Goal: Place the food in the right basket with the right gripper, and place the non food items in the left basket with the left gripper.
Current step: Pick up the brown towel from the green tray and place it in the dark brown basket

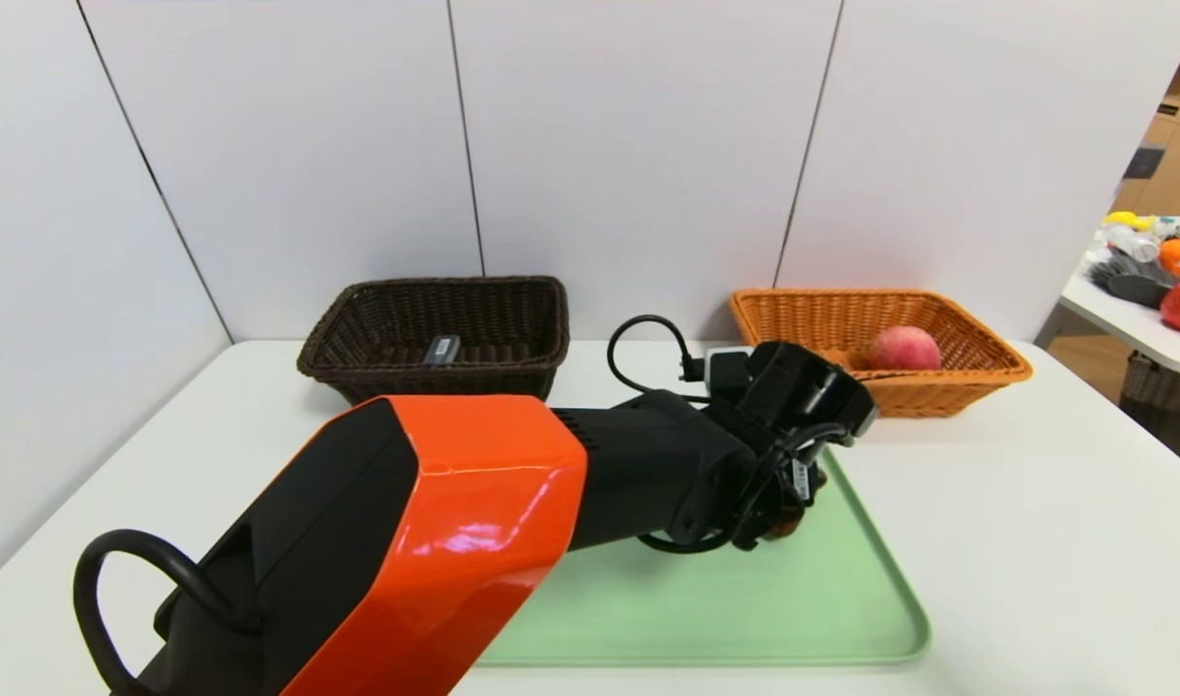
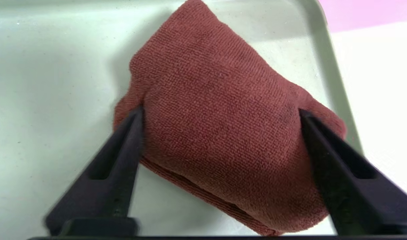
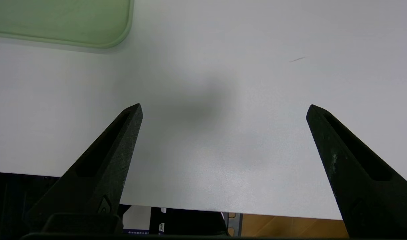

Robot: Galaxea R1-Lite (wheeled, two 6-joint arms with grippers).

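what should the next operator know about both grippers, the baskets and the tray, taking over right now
Left gripper: down at the tray, fingers wide on either side of the red cloth and against it; a firm grip is not certain.
Right gripper: open with nothing in it, parked over the bare table beside the tray.
Done: peach-like fruit in the right basket; small grey item in the left basket.
Left: the cloth, to go in the left basket. The left arm hides part of the tray, so check there for more.
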